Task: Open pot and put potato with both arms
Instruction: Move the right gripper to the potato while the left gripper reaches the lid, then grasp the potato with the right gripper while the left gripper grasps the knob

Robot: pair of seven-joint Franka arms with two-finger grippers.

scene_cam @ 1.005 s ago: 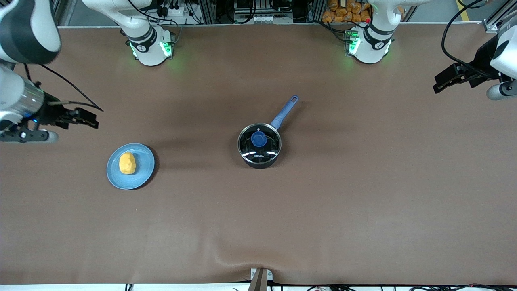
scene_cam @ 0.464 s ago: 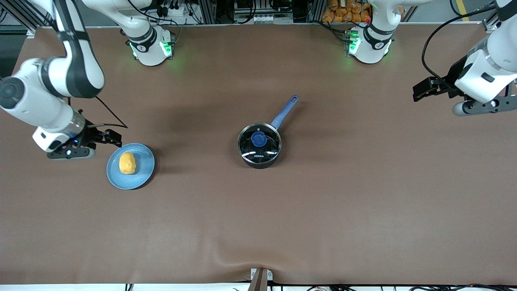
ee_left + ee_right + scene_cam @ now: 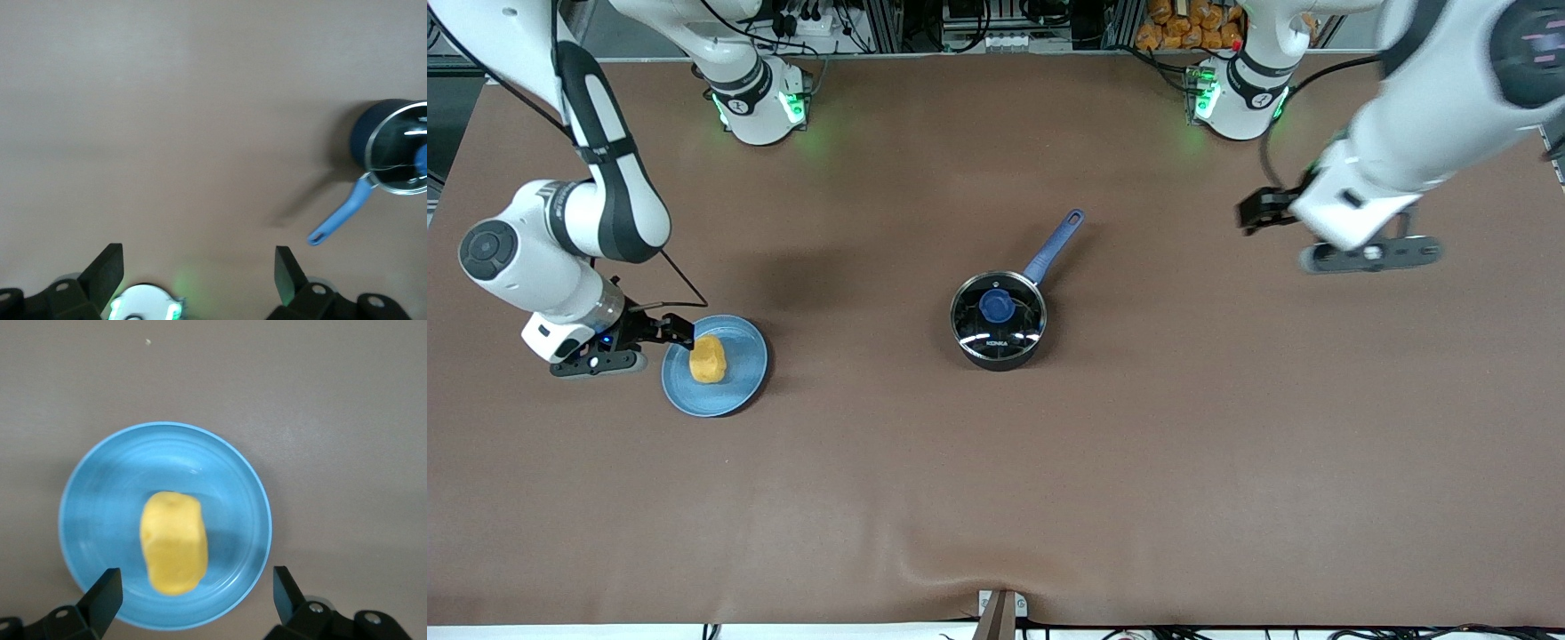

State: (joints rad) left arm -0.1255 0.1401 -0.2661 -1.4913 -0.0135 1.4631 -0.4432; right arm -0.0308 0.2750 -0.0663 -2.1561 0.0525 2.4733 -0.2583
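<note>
The black pot [image 3: 998,322] stands mid-table with its glass lid and blue knob [image 3: 997,306] on; its blue handle [image 3: 1054,247] points toward the arm bases. The yellow potato [image 3: 708,359] lies on a light-blue plate [image 3: 740,380] toward the right arm's end. My right gripper [image 3: 679,332] is open over the plate's edge beside the potato; the right wrist view shows the potato [image 3: 173,542] on the plate [image 3: 100,520], just ahead of the open gripper [image 3: 197,597]. My left gripper [image 3: 1249,214] is open and empty above bare table toward the left arm's end. Its wrist view shows the gripper [image 3: 198,273] and the pot [image 3: 393,147] well off.
Both arm bases [image 3: 758,107] [image 3: 1240,102] with green lights stand along the table's edge farthest from the front camera. A small metal bracket [image 3: 1000,612] sits at the table's edge nearest the front camera. Brown cloth covers the table.
My right gripper has swung in and down from the table's end to the plate's edge. My left arm has swung from its end of the table toward the pot.
</note>
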